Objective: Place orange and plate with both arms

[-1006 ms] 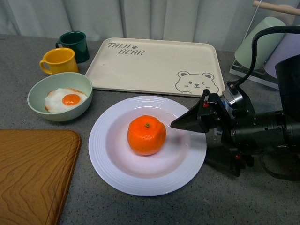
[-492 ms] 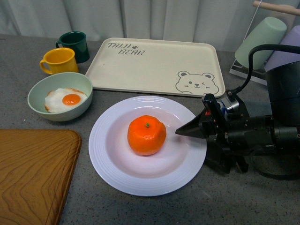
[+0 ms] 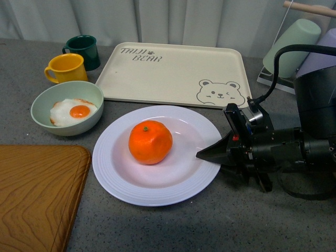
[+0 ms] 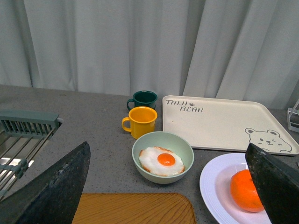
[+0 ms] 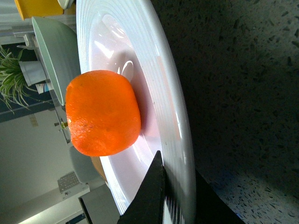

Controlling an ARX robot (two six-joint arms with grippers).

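Counter | plate, orange shifted left | right gripper pinching rim | left gripper wide, empty

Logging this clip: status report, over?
Left gripper open, empty. Right gripper shut on large round white plate rim. Bright orange mandarin sits on plate. Pale green bowl close beside plate, apart.

I read the plate as glossy white glazed ware, its rim faintly ribbed and catching highlights. The orange on it has a finely dimpled, slightly waxy skin. Under the plate, the table looks like matt grey speckled stone. Left of the plate, the board shows satin wood grain. Behind the plate, the tray looks like smooth matt cream plastic. The right gripper at the plate's rim is matt black plastic.
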